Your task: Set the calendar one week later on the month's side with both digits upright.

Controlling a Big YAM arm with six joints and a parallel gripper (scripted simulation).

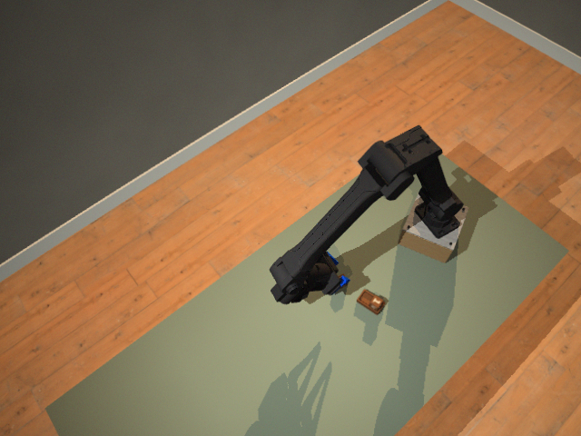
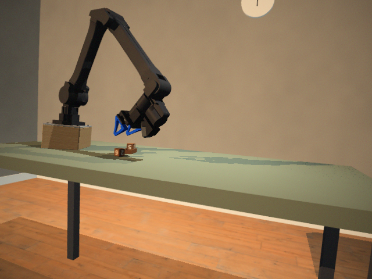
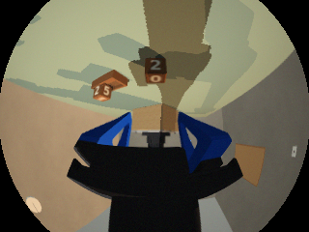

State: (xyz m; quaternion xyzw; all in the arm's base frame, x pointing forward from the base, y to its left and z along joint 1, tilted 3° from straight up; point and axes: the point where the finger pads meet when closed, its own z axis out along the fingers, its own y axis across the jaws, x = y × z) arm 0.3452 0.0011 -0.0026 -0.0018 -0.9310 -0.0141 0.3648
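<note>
A small brown wooden tray lies flat on the green table. In it stands one brown cube that shows a 5. It also shows in the wrist view. A second brown cube stands on the table beside the tray, outside it. In the wrist view this cube shows a 2 on one face and a 0 on another. My gripper with blue fingers hangs above the loose cube, clear of it, open and empty. In the overhead view the arm hides the loose cube, and only the blue fingers of the gripper show.
The arm's base stands on a wooden block at the far left of the table. A round clock hangs on the wall behind.
</note>
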